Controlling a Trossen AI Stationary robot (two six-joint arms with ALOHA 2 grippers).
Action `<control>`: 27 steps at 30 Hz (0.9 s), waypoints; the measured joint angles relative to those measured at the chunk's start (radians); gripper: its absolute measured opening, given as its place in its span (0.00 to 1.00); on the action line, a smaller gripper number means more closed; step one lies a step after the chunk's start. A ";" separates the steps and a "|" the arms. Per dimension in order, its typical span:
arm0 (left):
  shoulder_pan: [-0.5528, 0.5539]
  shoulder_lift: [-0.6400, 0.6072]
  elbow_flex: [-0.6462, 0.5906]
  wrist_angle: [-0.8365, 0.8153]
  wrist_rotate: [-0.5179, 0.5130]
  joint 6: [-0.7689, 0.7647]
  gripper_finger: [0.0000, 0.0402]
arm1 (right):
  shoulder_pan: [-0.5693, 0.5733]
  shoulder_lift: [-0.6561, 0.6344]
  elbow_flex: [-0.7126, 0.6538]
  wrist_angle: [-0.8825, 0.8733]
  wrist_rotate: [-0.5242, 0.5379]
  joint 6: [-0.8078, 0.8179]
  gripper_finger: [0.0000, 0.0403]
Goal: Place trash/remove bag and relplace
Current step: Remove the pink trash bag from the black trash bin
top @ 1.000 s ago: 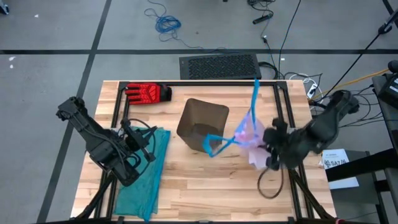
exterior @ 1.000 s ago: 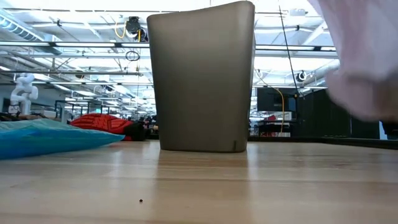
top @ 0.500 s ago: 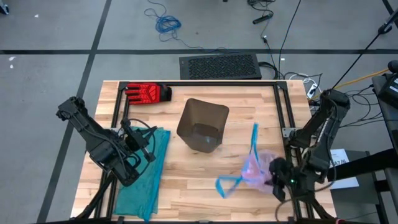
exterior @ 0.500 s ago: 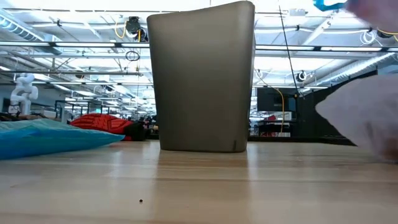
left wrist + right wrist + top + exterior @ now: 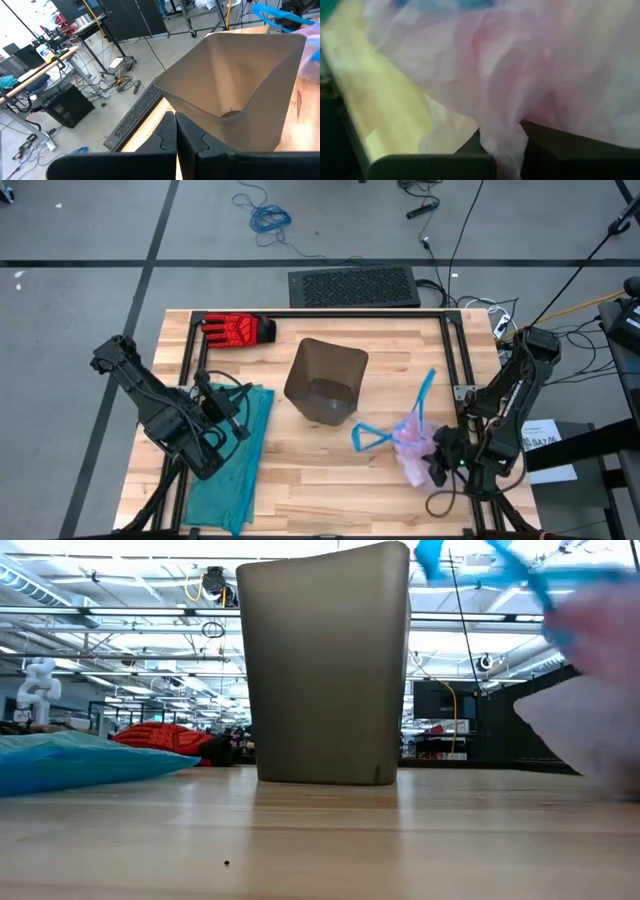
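Observation:
The bag (image 5: pixel 412 442), thin pale pink plastic with blue drawstring loops (image 5: pixel 370 438), is bunched at the table's near right. My right gripper (image 5: pixel 440 465) is shut on it. In the low view the bag (image 5: pixel 590 720) fills the right edge, its loops (image 5: pixel 500 565) flung up. The brown bin (image 5: pixel 325 380) stands upright on its base at the table's middle. My left gripper (image 5: pixel 176 135) is shut and holds nothing. It hovers over the teal-green bag (image 5: pixel 235 450) at the left, pointing at the bin (image 5: pixel 235 80). The trash is hidden. My right gripper pinches a gathered bunch of the bag's plastic (image 5: pixel 502 145) between its two fingers (image 5: pixel 470 142), several layers crumpled together. It comes slanting down from the table's right side. The bag spreads out beyond the fingers toward the bin, slack, its lower part (image 5: pixel 600 765) down near the tabletop.
A red glove (image 5: pixel 238 329) lies at the far left of the table. A black frame rail (image 5: pixel 455 360) runs along the right side beside the bag. Bare wood lies between the bin and the near edge (image 5: pixel 320 480).
My right gripper has sunk and swung toward the table's near right corner, rolling its wrist, still shut on the bag. The bag went with it, away from the bin's right side and down toward the table. Its blue loops whipped about.

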 joint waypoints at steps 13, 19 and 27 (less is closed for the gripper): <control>0.000 0.000 -0.004 0.001 0.002 -0.026 0.00 | -0.001 0.089 -0.147 0.276 -0.216 0.187 0.00; 0.000 0.000 -0.031 0.001 0.003 -0.052 0.00 | 0.000 0.169 -0.146 0.487 -0.283 0.151 0.00; 0.000 0.000 -0.062 0.004 0.012 -0.054 0.00 | 0.000 0.168 -0.120 0.584 -0.327 0.094 0.00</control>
